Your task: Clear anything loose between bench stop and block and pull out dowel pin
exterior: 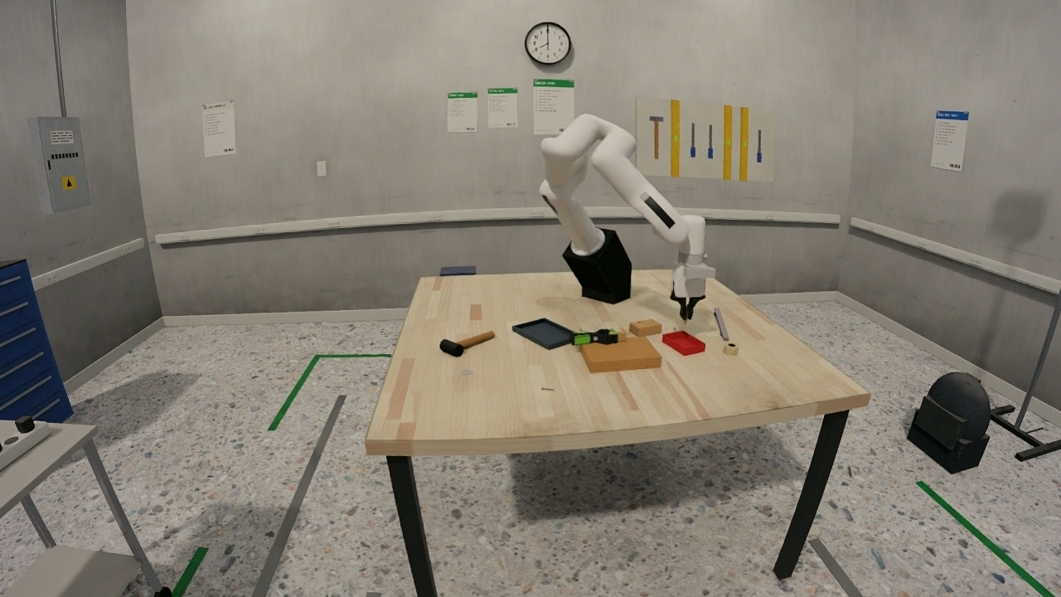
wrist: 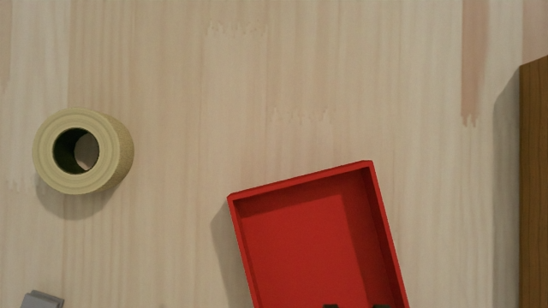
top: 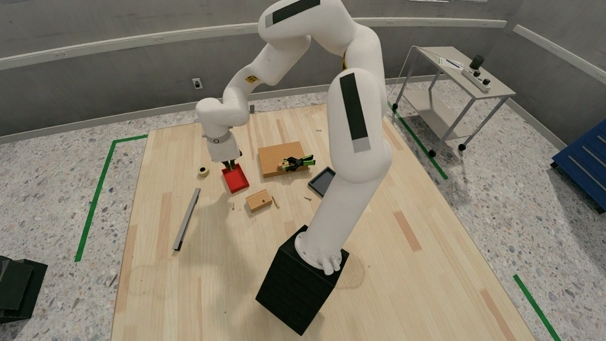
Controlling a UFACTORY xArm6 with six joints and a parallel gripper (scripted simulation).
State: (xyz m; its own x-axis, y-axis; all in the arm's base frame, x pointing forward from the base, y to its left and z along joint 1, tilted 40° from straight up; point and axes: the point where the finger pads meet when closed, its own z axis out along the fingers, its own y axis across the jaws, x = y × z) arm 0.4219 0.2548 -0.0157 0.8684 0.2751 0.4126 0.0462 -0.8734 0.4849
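Observation:
My gripper (top: 230, 164) (exterior: 685, 313) hangs just above the far end of the red tray (top: 237, 180) (exterior: 683, 342) (wrist: 317, 244). It is shut on a thin tan dowel pin that points down; only the fingertips show at the bottom edge of the wrist view. The brown bench board (top: 273, 154) (exterior: 619, 356) (wrist: 535, 192) lies right of the tray. The black and green spring clamp (top: 296, 162) (exterior: 593, 338) grips the small wooden block (top: 281, 166) at the board's near edge. I cannot make out the stop.
A second, loose wooden block (top: 258, 200) (exterior: 644, 327) with a hole lies in front of the tray. A tape roll (top: 203, 171) (exterior: 730, 348) (wrist: 81, 150) and a grey bar (top: 186, 218) (exterior: 720, 324) lie to the left. A dark grey tray (top: 322, 181) (exterior: 545, 333) and a hammer (exterior: 466, 343) lie to the right of the board.

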